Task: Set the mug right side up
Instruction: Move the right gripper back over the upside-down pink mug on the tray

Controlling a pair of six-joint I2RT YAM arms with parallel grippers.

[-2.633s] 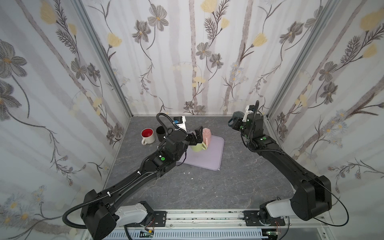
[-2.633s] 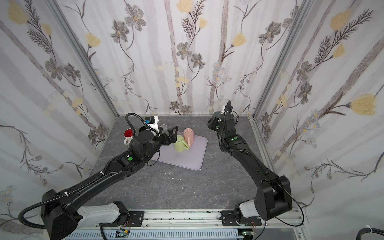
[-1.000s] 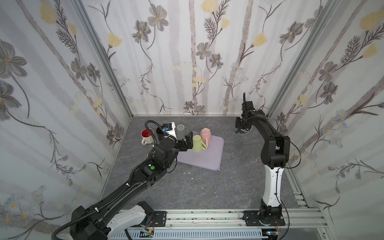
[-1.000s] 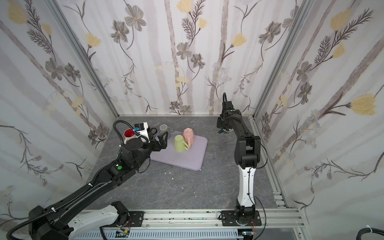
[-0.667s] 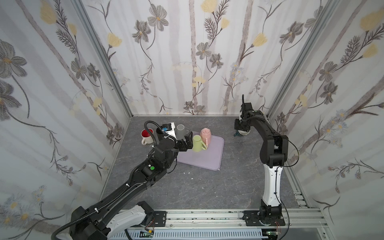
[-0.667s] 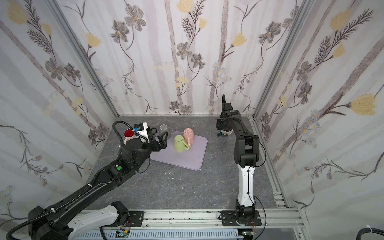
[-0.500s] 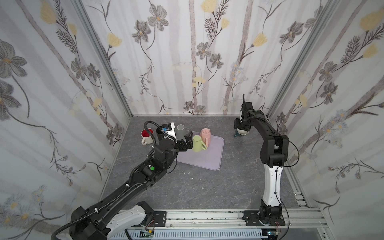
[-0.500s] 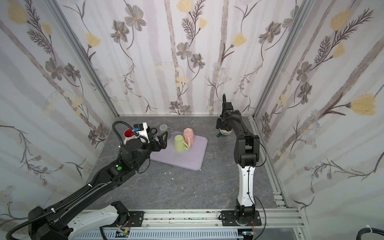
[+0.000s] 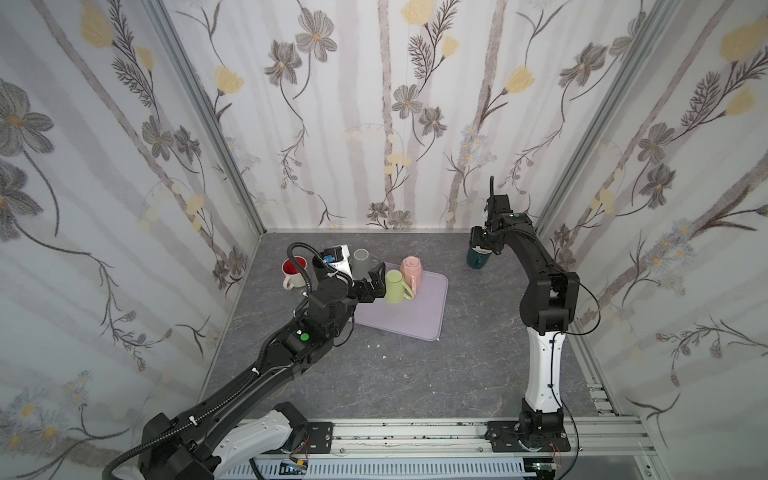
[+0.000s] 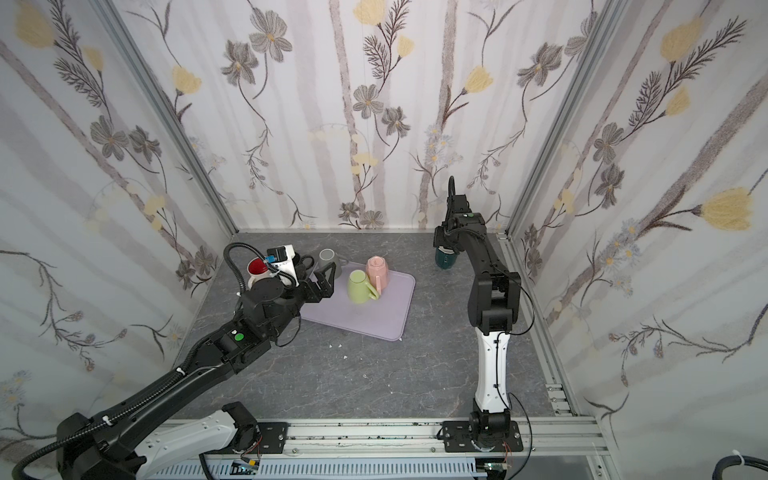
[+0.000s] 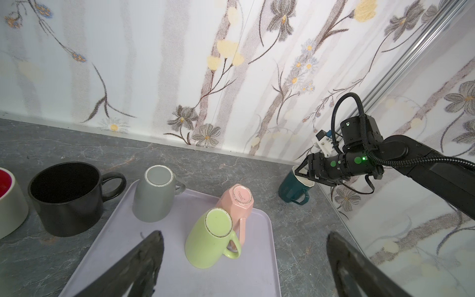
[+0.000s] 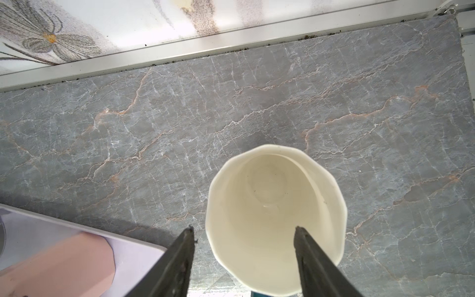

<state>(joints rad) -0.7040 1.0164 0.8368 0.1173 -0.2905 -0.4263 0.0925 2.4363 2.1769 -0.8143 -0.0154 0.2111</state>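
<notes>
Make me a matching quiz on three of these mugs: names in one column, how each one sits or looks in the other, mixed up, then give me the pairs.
Things:
1. green mug
2. teal mug
3. black mug

States:
A. upright, dark inside
B. upside down on the tray
C. upright, white inside

Pairs: 1-B, 2-C, 3-A
</notes>
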